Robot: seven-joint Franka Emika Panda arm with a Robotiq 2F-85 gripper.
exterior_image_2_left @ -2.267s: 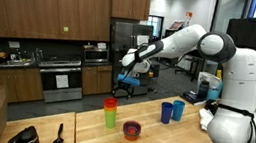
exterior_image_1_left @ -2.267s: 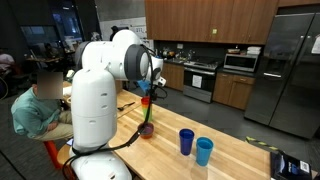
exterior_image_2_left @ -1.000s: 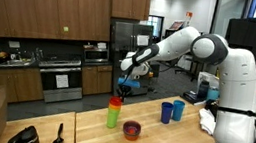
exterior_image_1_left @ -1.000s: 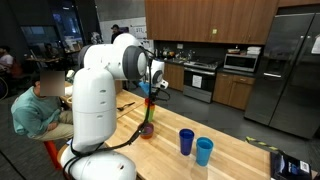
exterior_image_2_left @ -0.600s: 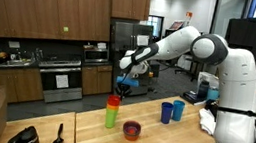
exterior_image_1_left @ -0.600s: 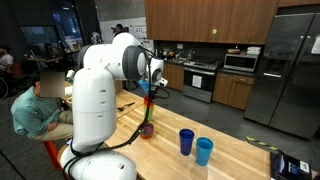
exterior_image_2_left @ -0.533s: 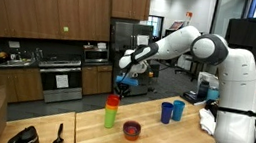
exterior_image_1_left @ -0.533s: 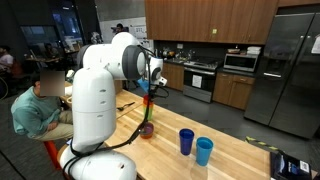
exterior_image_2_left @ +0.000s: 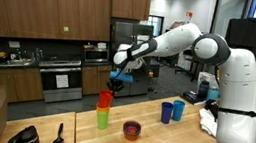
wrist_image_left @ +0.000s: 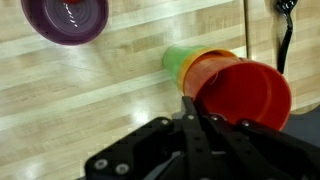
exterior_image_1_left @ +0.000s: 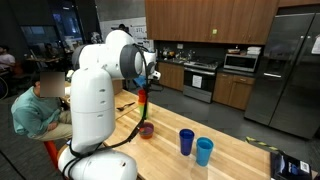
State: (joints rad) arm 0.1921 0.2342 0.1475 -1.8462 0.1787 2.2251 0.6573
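A stack of cups [exterior_image_2_left: 102,111], red over orange over green, hangs from my gripper [exterior_image_2_left: 114,83], which is shut on the red cup's rim. In the wrist view the stack [wrist_image_left: 228,82] runs from my gripper [wrist_image_left: 196,122] out over the wooden table [wrist_image_left: 90,90]. Whether the green base touches the wood I cannot tell. In an exterior view the stack [exterior_image_1_left: 142,106] stands above and just behind a purple bowl [exterior_image_1_left: 146,130]. The same bowl [exterior_image_2_left: 132,131] lies to the right of the stack and shows at the wrist view's top left [wrist_image_left: 66,18].
Two blue cups [exterior_image_2_left: 171,111] stand together further along the table [exterior_image_1_left: 195,146]. A black utensil [exterior_image_2_left: 59,131] and a dark bag [exterior_image_2_left: 24,136] lie near the other end, the utensil also at the wrist view's edge [wrist_image_left: 285,30]. A person [exterior_image_1_left: 35,105] sits beside the table.
My gripper has carried the stack of cups sideways, away from the purple bowl and the blue cups. The grip has closed.
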